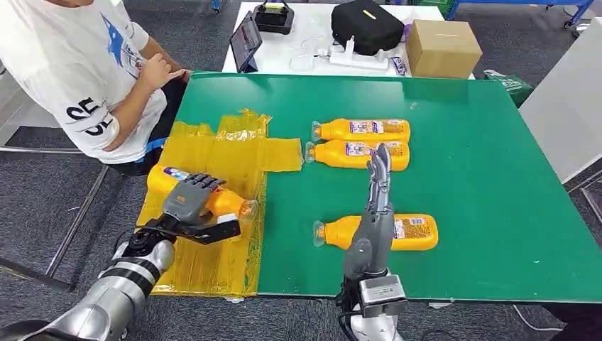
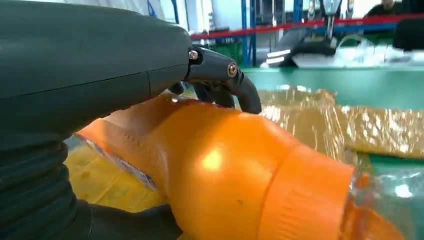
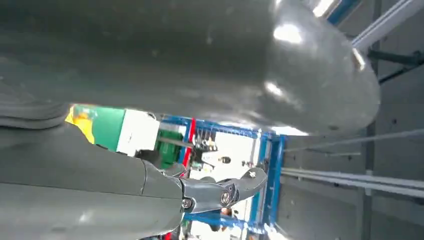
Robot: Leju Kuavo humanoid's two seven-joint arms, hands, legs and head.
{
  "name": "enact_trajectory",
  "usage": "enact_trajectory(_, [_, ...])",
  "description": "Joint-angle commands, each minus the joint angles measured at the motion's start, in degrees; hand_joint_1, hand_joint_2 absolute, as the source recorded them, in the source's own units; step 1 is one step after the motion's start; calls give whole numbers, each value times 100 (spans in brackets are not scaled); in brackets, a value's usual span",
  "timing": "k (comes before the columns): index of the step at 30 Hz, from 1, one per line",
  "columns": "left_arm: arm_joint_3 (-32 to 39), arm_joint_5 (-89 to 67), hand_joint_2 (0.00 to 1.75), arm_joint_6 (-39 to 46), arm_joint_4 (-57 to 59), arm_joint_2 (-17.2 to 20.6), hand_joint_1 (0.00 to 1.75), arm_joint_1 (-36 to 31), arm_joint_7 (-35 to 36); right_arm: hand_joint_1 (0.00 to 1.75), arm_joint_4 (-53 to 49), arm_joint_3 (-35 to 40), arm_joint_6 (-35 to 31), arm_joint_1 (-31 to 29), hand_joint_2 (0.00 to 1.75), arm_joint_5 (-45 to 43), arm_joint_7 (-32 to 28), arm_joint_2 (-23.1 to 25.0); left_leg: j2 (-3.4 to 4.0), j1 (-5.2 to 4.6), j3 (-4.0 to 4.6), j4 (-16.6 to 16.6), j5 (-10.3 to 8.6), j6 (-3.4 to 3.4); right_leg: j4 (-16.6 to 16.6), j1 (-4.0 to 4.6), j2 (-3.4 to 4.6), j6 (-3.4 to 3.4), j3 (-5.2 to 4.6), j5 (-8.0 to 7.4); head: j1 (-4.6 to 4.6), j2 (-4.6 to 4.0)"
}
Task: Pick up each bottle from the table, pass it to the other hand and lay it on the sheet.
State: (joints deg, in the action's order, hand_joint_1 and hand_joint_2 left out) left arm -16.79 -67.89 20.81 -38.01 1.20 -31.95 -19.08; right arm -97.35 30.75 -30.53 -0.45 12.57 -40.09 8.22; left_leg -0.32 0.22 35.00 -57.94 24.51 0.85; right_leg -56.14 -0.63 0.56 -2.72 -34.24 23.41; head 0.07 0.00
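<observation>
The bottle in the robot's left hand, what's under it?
The yellow sheet lies under the bottle gripped by the left hand. The hand and bottle cover the sheet directly beneath.

Green table (image 1: 497, 213) as landmark. Beyond its far edge, touching or just beside it: white table (image 1: 312, 35) carrying black bag (image 1: 365, 25), cardboard box (image 1: 441, 47), tablet (image 1: 245, 41) propped upright, black device (image 1: 274, 17), white cables. Left of green table: seated person (image 1: 78, 78) in white printed shirt, hands near far left corner. Floor (image 1: 42, 206) around green table dark grey carpet. Right of green table: pale grey panel (image 1: 568, 114). Past far right corner: blue metal frame (image 1: 525, 6), green bag (image 1: 512, 85). Light even, bright.
</observation>
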Motion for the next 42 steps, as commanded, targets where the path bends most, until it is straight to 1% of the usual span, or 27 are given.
enact_trajectory(1, [-173,63,175,-119,296,131,175,-28,-75,0,425,-195,69,-140,0,-63,9,-1,6,3,-15,5,4,-2,6,4,2,5,14,1,0,0])
enact_trajectory(2, [-173,63,175,-119,296,131,175,-28,-75,0,425,-195,69,-140,0,-63,9,-1,10,7,-30,5,10,-5,9,9,1,10,30,6,-2,0])
enact_trajectory(6, [-161,246,175,-408,168,161,175,100,-240,0,430,-297,145,-104,0,-139,9,50,11,6,-23,3,8,-3,8,7,5,8,22,2,-2,0])
enact_trajectory(9, [-196,341,175,-658,103,311,175,264,-320,0,454,-423,266,-35,0,-224,9,69,15,6,-33,8,9,-4,12,8,8,10,31,3,-2,0])
enact_trajectory(10, [-190,388,175,-734,101,322,168,271,-353,0,469,-438,276,-29,0,-245,9,75,16,2,-25,9,6,-3,11,4,11,6,22,0,-2,0])
enact_trajectory(11, [-200,457,175,-925,112,346,23,268,-408,0,474,-467,309,-31,0,-287,9,84,22,5,-38,11,11,-5,14,7,15,10,34,2,-2,0])
enact_trajectory(12, [-233,491,175,-1081,108,381,0,260,-445,0,486,-485,320,-28,0,-295,9,89,17,4,-28,7,8,-3,10,5,11,7,25,1,-2,0])
enact_trajectory(15, [-295,660,175,-1501,45,464,0,276,-593,0,554,-546,420,-39,0,-367,9,131,14,4,-34,8,8,-4,9,5,10,9,31,2,-2,0])
enact_trajectory(19, [-315,951,175,-1809,-192,565,0,384,-730,0,622,-600,464,-49,0,-383,9,161,14,2,-45,10,5,-4,10,3,13,9,41,0,-2,0])
enact_trajectory(20, [-319,1046,0,-1859,-338,600,0,448,-762,0,625,-615,481,-47,0,-376,9,168,14,2,-54,13,4,-4,13,4,11,10,48,-1,-2,0])
enact_trajectory(25, [-311,1134,0,-1926,-437,630,0,490,-810,0,643,-626,497,-47,0,-384,9,170,4,1,-55,10,3,-3,8,2,7,8,53,1,0,0])
enact_trajectory(31, [-376,1579,0,-2065,-1448,812,0,911,-845,0,849,-687,602,-47,0,-368,9,234,7,3,-58,11,2,-6,10,4,12,11,56,1,-2,0])
enact_trajectory(34, [-282,1983,0,-2087,-1948,795,0,1152,-980,0,955,-718,695,-49,0,-337,9,272,2,3,-55,10,2,-7,9,4,7,10,54,2,-2,0])
enact_trajectory(37, [-254,2055,0,-2083,-2025,780,0,1189,-993,0,975,-714,707,-50,0,-319,9,279,0,3,-50,7,1,-7,6,4,5,9,49,3,-2,0])
enact_trajectory(38, [-153,2232,0,-2002,-2247,699,0,1294,-1035,0,1039,-705,724,-56,0,-306,9,301,-4,3,-45,6,0,-7,5,3,2,8,43,2,-2,0])
enact_trajectory(39, [77,2603,0,-1845,-2522,518,0,1435,-1258,0,1143,-703,799,-70,0,-292,9,329,-1,7,-49,6,4,-9,8,8,1,12,48,4,-2,0])
enact_trajectory(42, [479,3201,0,-1565,-3307,64,0,1718,-1314,0,1364,-676,852,-70,0,-169,9,439,-11,4,-28,5,-1,-5,6,4,-4,7,30,2,-2,0])
